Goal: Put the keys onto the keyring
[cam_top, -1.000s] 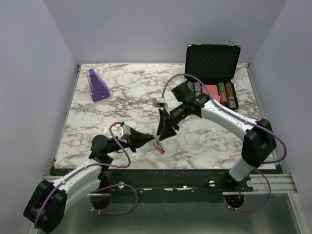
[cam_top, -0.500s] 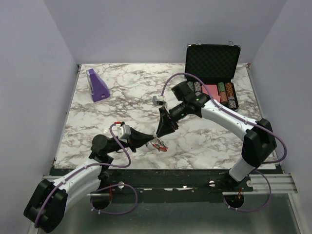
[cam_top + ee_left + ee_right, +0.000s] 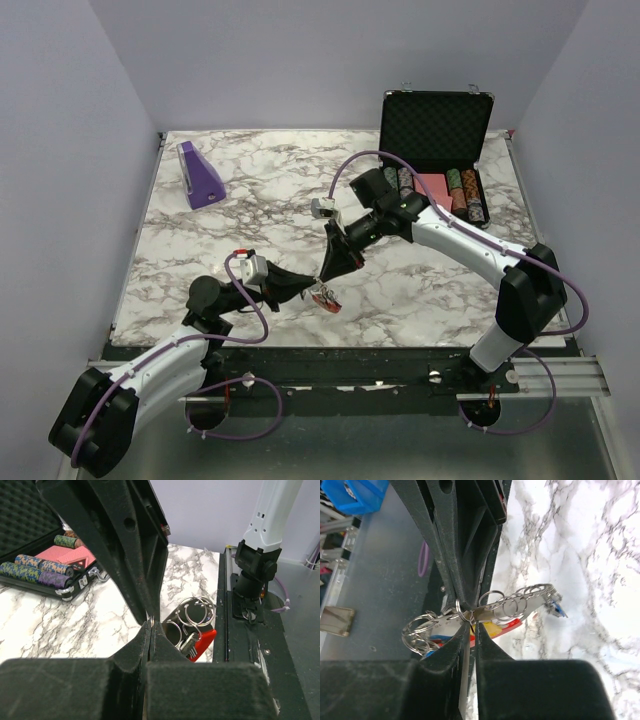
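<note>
The keyring [image 3: 325, 297] hangs well above the table's near edge, between both grippers. It is a grey metal tag [image 3: 520, 602] threaded with several thin rings, plus a red crescent [image 3: 202, 642]. A yellow key head [image 3: 492, 628] and a blue key [image 3: 559, 610] sit in the bunch. My left gripper [image 3: 306, 288] is shut, its tips [image 3: 150, 625] pinching a thin bit of metal at the bunch's edge. My right gripper [image 3: 325, 275] reaches in from the back right. Its fingertips [image 3: 472, 622] are closed to a sliver on the small ring and tag. What exactly lies between them is hidden.
An open black case [image 3: 437, 150] with poker chips [image 3: 37, 567] and red cards stands at the back right. A purple wedge-shaped object [image 3: 200, 175] sits at the back left. The table's near edge and black frame rail [image 3: 224, 620] run well below the bunch.
My right gripper's jaws have narrowed onto the bunch, after lifting slightly and coming back down. The keyring shifted a little. The left arm has stayed put.
</note>
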Robot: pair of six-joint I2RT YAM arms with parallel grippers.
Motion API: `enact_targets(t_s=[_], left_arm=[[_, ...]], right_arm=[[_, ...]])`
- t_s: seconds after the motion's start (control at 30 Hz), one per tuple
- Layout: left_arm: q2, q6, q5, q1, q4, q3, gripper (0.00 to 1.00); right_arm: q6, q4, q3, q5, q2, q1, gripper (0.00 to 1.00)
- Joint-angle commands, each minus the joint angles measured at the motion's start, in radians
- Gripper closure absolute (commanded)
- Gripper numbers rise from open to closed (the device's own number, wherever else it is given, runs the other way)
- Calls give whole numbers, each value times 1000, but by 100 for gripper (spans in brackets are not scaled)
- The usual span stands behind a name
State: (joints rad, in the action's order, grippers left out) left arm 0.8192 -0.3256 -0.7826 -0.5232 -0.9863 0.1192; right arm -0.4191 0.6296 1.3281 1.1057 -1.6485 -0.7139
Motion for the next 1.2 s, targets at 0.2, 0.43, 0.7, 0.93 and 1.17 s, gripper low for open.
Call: enact_targets(t_s=[0.2,0.43,0.7,0.93,1.17], left_arm=[[-23,-32,65,2,-130,-13,100],[-31,-81,128,2,-222,-36,100],[63,-181,209,-9,-437,-49,100],[74,-181,253,-38,-430,-29,100],[-15,-153,292,-38,-348,-67,100]], right_arm=[[2,-28,-24,-35,15,-10,100],[31,-74,-50,-20,4,-12,100],[163,-296,-118,8,27,-12,99],[347,-606,-208,3,62,-12,99],[500,-813,-285,-4,67,-12,98]])
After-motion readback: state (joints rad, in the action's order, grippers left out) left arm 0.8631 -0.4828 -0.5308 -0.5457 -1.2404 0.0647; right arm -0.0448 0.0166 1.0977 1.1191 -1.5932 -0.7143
